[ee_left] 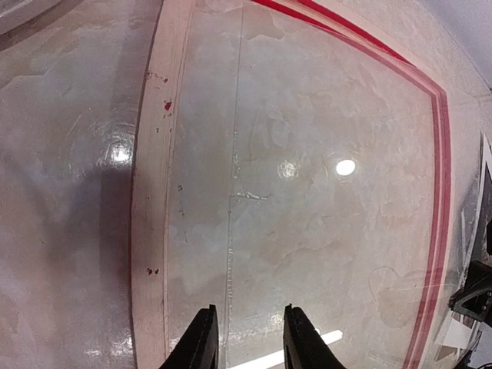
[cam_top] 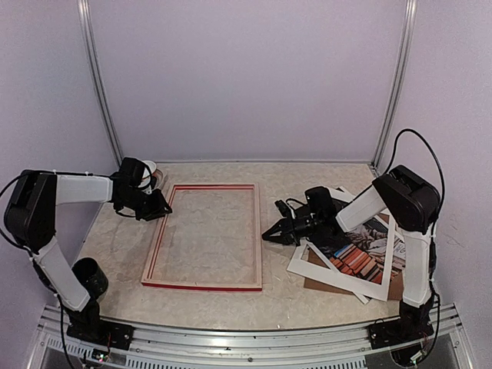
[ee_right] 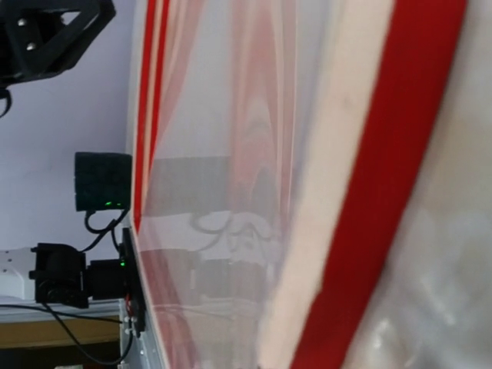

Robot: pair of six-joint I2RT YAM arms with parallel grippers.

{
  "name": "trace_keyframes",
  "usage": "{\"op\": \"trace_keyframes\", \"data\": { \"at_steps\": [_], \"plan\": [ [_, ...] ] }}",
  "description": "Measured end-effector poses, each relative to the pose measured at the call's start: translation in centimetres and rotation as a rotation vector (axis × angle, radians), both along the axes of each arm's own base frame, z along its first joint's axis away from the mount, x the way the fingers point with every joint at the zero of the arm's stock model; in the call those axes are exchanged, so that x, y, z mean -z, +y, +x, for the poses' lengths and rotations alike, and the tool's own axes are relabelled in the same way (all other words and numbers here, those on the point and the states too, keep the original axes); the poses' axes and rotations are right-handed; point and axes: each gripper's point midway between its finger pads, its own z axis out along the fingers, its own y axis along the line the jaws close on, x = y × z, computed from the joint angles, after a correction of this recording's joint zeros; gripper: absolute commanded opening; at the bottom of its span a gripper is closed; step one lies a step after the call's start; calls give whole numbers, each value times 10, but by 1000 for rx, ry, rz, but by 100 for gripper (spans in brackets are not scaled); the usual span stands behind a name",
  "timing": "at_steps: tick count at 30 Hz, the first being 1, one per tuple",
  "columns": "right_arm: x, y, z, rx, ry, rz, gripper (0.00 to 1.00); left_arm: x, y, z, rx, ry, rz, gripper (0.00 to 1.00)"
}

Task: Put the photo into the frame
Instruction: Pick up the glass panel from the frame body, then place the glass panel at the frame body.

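The frame [cam_top: 204,234] lies flat mid-table with its pale wood back up and red showing along its edges. My left gripper [cam_top: 159,204] hovers at the frame's far left corner. In the left wrist view its fingers [ee_left: 201,340] stand apart over the glass beside the pale left rail [ee_left: 150,192], with nothing between them. My right gripper [cam_top: 267,234] is shut, its tip just off the frame's right edge. The right wrist view holds that rail [ee_right: 346,200] up close, and no fingers. The photo [cam_top: 369,257], white-bordered, lies at the right under the right arm.
A brown backing board [cam_top: 393,290] pokes out from under the photo at the near right. A white round object [cam_top: 153,174] stands at the back left behind my left gripper. Purple walls with metal posts close in the table on three sides.
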Motion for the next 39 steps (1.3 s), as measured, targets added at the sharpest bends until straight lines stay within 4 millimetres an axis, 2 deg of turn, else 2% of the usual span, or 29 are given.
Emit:
{"op": "trace_keyframes", "data": {
  "at_steps": [5,12,21,26,39],
  "plan": [
    [-9,0,-4,-8,-6,43,0,2,10,2,-35,1,15,30],
    [-38,5,-3,-25,-44,123,0,6,20,2,-73,8,41,30],
    [-62,10,1,-38,-57,178,0,8,37,6,-126,17,40,30],
    [-76,14,3,-51,-70,216,0,15,38,5,-128,35,35,30],
    [-98,18,4,-73,-83,277,0,27,34,0,-115,74,17,30]
  ]
}}
